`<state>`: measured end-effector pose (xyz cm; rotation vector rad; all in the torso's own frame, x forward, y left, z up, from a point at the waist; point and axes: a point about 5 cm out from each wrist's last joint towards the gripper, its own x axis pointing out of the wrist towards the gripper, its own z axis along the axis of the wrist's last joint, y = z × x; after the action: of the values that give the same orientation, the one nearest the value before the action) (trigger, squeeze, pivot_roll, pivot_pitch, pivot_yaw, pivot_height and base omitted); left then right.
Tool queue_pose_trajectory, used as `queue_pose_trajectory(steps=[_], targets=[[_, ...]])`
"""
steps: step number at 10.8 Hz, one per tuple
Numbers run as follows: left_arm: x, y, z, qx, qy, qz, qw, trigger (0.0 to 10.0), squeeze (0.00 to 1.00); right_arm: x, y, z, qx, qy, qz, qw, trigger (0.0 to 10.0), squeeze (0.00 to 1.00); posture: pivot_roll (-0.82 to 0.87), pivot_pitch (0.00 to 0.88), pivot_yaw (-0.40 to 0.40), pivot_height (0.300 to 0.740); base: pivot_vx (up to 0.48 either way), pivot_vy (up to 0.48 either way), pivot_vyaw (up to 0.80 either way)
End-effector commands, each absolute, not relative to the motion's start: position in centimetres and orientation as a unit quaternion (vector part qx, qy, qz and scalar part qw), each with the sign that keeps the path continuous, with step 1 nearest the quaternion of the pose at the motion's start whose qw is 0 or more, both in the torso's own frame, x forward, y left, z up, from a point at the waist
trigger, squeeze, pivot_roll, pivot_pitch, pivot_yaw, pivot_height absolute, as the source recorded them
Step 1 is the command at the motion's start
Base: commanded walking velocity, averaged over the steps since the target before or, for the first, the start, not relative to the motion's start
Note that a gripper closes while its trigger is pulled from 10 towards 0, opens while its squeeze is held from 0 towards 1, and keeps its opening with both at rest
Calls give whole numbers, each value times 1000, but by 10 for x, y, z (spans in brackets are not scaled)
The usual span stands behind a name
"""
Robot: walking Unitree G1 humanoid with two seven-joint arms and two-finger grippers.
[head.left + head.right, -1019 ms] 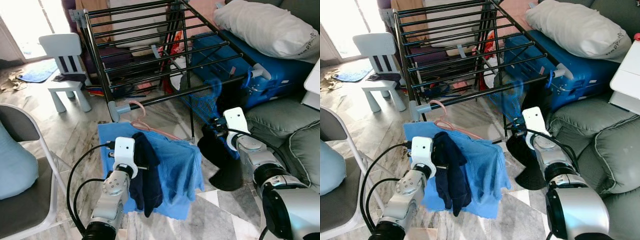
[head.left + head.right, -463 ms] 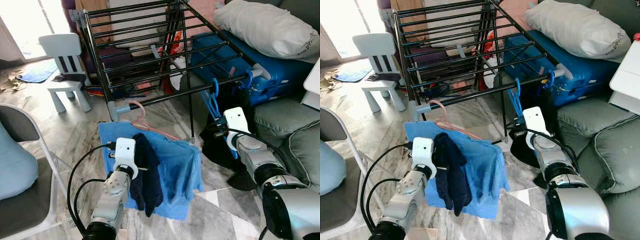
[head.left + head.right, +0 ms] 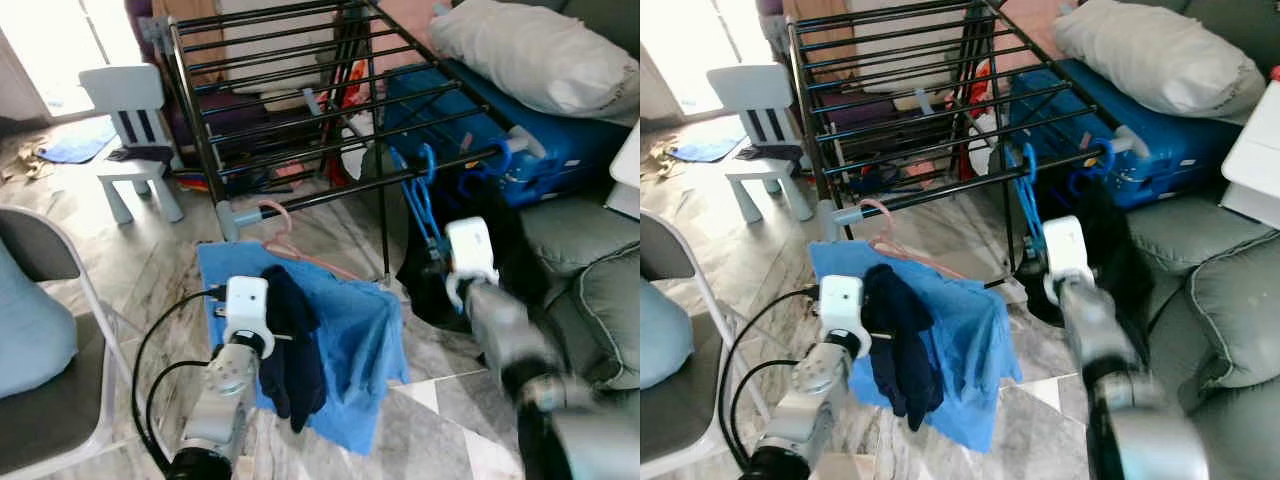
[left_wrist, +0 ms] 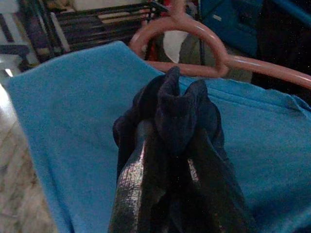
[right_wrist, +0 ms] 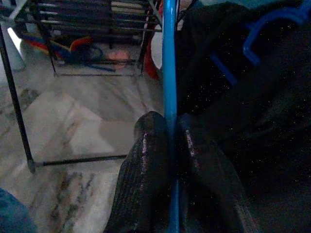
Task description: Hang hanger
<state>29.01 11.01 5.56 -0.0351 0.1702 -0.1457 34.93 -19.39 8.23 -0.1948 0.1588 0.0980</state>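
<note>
While pinching the blue hanger (image 5: 169,73), the right gripper (image 5: 171,127) holds it by the drying rack (image 3: 300,110)

A blue hanger (image 3: 1026,190) hooks over the black drying rack (image 3: 910,100), the blurred right arm (image 3: 1080,310) just below. The left arm (image 3: 820,370) carries a blue shirt (image 3: 960,340) on a pink hanger (image 3: 885,235).

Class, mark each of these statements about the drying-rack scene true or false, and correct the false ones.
1. The right pincer is shut on a blue hanger. True.
2. The left pincer holds a red towel. False: it grips a dark garment.
3. A pink hanger carries the blue shirt. True.
4. A pillow lies on the floor. False: it rests on a blue suitcase.
</note>
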Motion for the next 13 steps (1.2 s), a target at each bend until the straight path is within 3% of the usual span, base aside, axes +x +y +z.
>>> queue_pose_trajectory(steps=[1, 2, 5, 13], targets=[[291, 113, 65, -16, 60, -65, 996, 10000, 0, 349, -190, 88, -91, 46, 48, 994, 2078, 0, -100, 0, 46, 740, 0, 0, 0], [290, 116, 65, -10, 59, -62, 996, 10000, 0, 332, -186, 70, -78, 57, 58, 994, 9882, 0, -100, 0, 53, 740, 0, 0, 0], [287, 119, 62, 0, 66, -59, 996, 10000, 0, 297, -181, 36, -64, 97, 70, 991, 10000, 0, -101, 0, 70, 740, 0, 0, 0], [290, 119, 60, 11, 80, -34, 996, 10000, 0, 298, -172, 43, -57, 101, 80, 990, 10000, 0, -96, 0, 60, 740, 0, 0, 0]])
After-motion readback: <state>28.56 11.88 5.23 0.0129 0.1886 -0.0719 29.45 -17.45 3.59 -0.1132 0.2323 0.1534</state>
